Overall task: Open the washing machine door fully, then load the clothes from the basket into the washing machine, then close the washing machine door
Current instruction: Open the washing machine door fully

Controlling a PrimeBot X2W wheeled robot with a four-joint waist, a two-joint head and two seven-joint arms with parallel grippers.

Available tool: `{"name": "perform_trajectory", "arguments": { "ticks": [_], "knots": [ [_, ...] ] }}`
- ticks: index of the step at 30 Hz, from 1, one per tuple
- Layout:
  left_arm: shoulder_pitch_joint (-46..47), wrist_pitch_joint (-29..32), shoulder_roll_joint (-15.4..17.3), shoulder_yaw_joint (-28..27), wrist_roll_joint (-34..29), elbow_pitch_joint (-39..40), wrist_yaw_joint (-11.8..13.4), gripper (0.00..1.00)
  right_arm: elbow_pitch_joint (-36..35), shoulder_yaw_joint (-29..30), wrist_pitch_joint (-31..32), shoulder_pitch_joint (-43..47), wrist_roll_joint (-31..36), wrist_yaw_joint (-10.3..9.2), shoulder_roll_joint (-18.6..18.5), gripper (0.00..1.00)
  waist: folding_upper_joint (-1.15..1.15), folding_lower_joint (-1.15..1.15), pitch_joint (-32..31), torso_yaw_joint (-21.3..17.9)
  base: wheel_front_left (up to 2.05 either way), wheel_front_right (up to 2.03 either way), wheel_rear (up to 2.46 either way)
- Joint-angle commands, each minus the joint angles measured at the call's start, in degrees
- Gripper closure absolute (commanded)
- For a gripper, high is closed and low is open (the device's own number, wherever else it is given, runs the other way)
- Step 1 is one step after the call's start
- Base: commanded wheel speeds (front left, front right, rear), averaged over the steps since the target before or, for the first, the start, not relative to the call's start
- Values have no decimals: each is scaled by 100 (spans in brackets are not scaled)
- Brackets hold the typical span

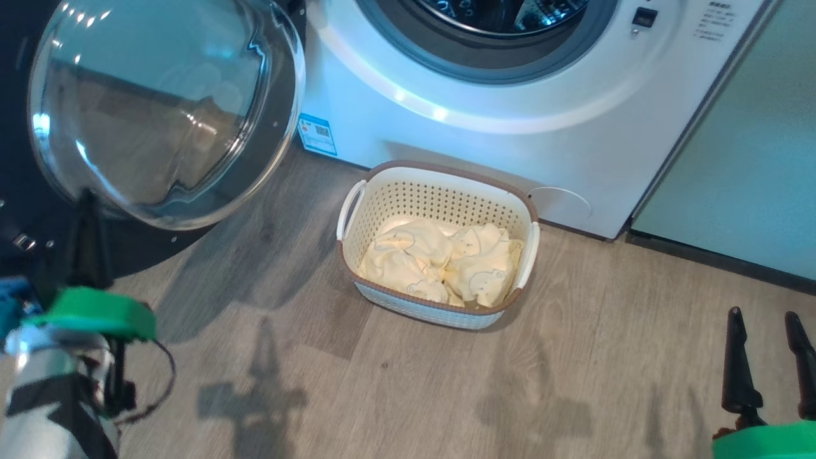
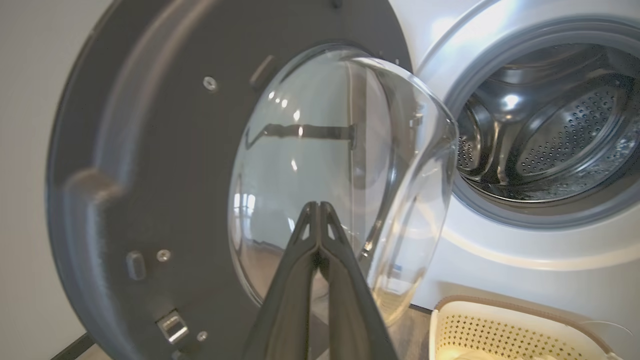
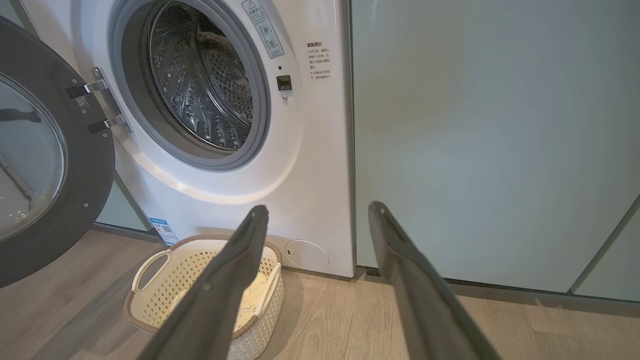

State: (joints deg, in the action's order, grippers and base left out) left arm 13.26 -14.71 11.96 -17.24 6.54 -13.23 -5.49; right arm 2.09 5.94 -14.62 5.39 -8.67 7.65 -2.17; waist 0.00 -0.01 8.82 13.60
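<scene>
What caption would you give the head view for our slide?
Washing machine door open, pale yellow clothes in the cream basket, left gripper shut near the door, right gripper open.

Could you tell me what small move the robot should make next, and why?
Probably open the left gripper and draw it back from the door toward the basket's side. The washing machine door looks swung wide, clear of the drum. The clothes all lie in the basket, and the right gripper holds nothing. The left gripper is shut, close to the door's glass.
</scene>
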Motion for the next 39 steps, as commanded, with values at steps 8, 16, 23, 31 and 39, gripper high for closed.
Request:
{"name": "perform_trajectory", "arguments": {
  "ticks": [8, 16, 23, 31, 39],
  "knots": [
    [-386, -20, -87, 266, 144, 767, -135, 100, -86, -219, -38, -115, -109, -16, -72, 0, 0, 1, -256, -315, 0, 0, 0],
    [-545, 251, -195, 559, 426, 970, -165, 14, -42, -379, -38, -179, -128, -16, -71, 0, 0, 1, -326, -783, 0, 0, 0],
    [-658, 410, -299, 713, 572, 938, -153, 0, 67, -604, -38, -328, -81, -16, -71, 0, 0, 1, -366, -1198, 0, 0, 0],
    [-804, 390, -383, 809, 573, 737, -62, 0, 159, -752, -38, -487, -6, -16, -71, 0, 0, 1, -369, -1517, 0, 0, 0],
    [-924, 353, -406, 839, 598, 729, -19, 0, 172, -730, -38, -512, -38, -16, -71, 0, 0, 1, -363, -1575, 0, 0, 0]
  ]
}}
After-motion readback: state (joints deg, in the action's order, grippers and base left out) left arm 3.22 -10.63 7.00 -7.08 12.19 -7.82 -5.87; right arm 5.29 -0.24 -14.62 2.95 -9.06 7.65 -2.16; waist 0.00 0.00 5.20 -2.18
